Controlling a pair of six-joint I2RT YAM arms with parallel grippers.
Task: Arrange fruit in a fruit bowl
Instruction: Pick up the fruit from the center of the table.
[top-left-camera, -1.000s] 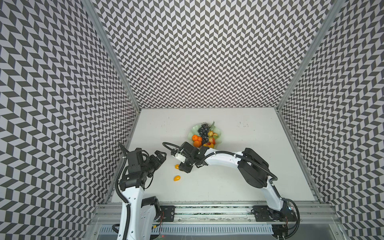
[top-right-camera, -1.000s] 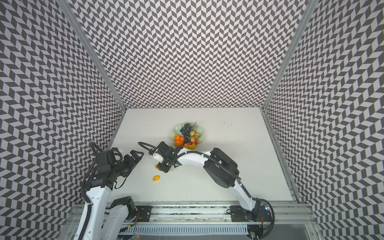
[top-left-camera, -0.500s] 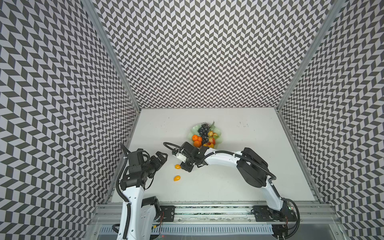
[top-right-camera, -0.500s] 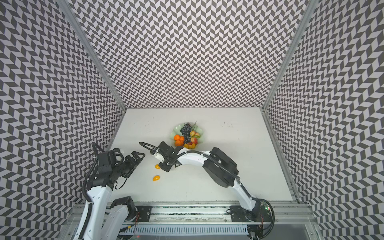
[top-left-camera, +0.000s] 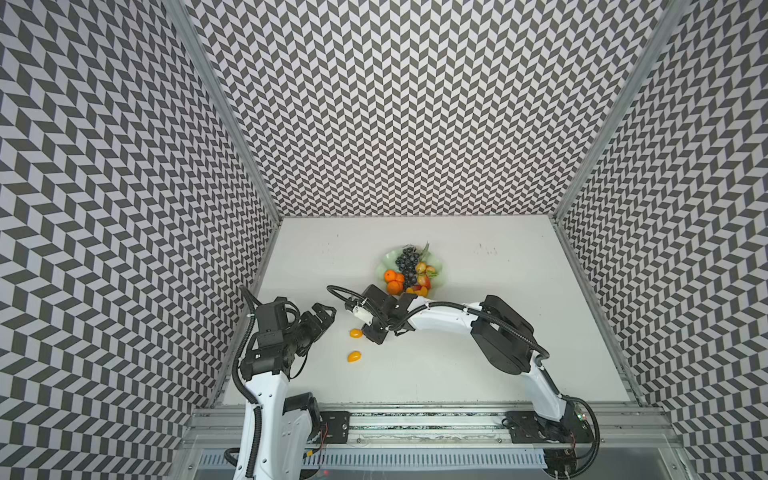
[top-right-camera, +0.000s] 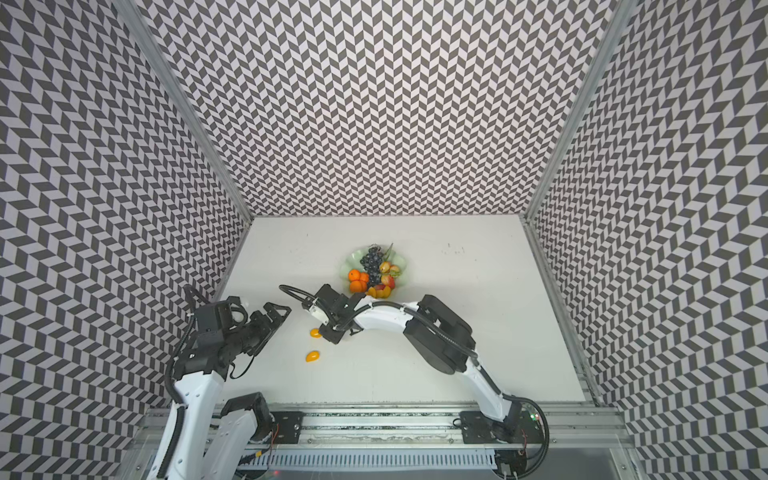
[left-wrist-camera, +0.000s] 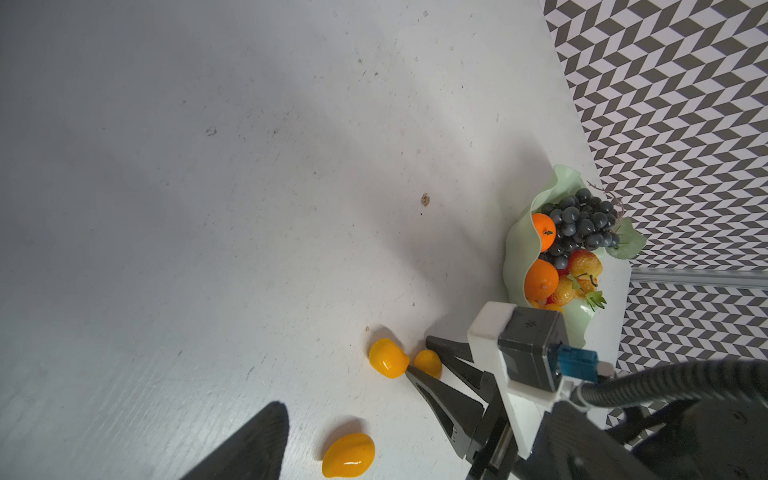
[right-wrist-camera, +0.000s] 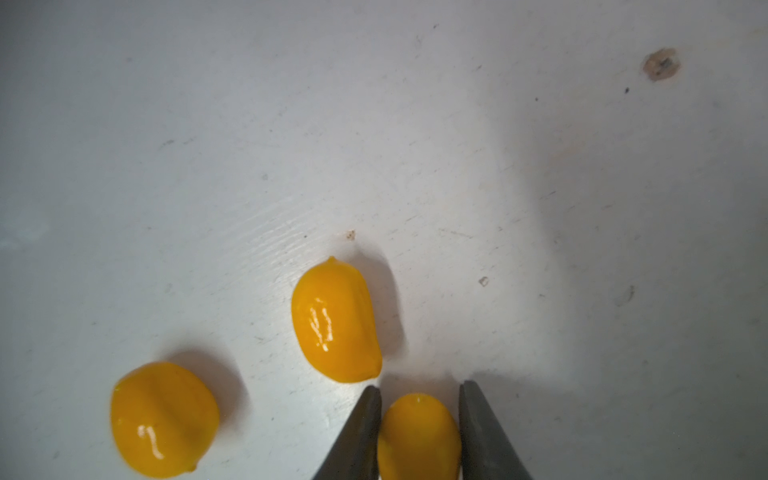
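Observation:
The mint-green fruit bowl (top-left-camera: 387, 261) (top-right-camera: 352, 258) (left-wrist-camera: 519, 249) stands mid-table and holds a grape bunch (top-left-camera: 406, 262), tangerines (top-left-camera: 390, 275) and strawberries (left-wrist-camera: 584, 264). Three kumquats lie on the table in front of it. My right gripper (right-wrist-camera: 420, 386) (left-wrist-camera: 419, 355) (top-left-camera: 368, 330) is down at the table, its fingers pressed against both sides of one kumquat (right-wrist-camera: 417, 436) (left-wrist-camera: 428, 362). A second kumquat (right-wrist-camera: 334, 320) (top-left-camera: 355, 333) lies just beside one fingertip. The third (right-wrist-camera: 164, 419) (top-left-camera: 354, 356) lies nearer the front. My left gripper (top-left-camera: 326, 313) (top-right-camera: 278, 311) hovers open and empty to the left.
The patterned left wall (top-left-camera: 166, 291) stands close behind the left arm. The right arm's elbow (top-left-camera: 503, 345) arches over the table's front right. The metal rail (top-left-camera: 415, 428) runs along the front edge. White table (top-left-camera: 498, 291) stretches right of the bowl.
The right gripper's jaws have narrowed onto the kumquat between them. The left arm has barely shifted. The other two kumquats have not moved.

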